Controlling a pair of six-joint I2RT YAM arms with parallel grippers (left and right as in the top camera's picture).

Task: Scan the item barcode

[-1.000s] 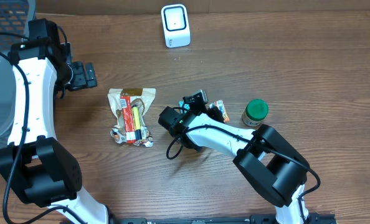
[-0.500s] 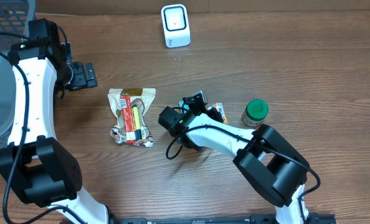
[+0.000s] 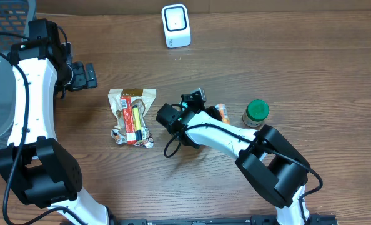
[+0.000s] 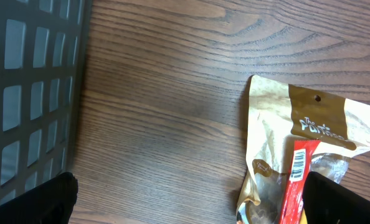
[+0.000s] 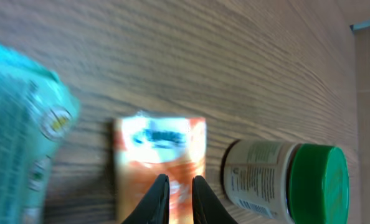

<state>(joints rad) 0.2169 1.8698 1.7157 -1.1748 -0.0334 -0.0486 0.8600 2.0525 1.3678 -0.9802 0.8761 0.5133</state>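
A white barcode scanner (image 3: 175,25) stands at the far edge of the table. Below the table's middle, a small orange packet (image 3: 222,111) lies flat on the wood beside a green-lidded jar (image 3: 256,113). My right gripper (image 3: 210,110) is at the packet's left end. In the right wrist view its fingertips (image 5: 180,186) hover over the orange packet (image 5: 160,143), parted by a narrow slit with nothing pinched between them. A tan snack bag (image 3: 131,115) holding a red pack lies further left. My left gripper (image 3: 89,75) stands wide open above and left of that bag (image 4: 309,137).
A dark mesh basket (image 3: 4,25) fills the far left corner, close to the left arm, and its wall (image 4: 23,93) shows in the left wrist view. A blurred teal pack (image 5: 17,124) lies left of the orange packet. The green-lidded jar (image 5: 284,180) sits just to its right.
The right arm has shifted slightly to the left and its jaws have parted a little. The left arm has not moved.
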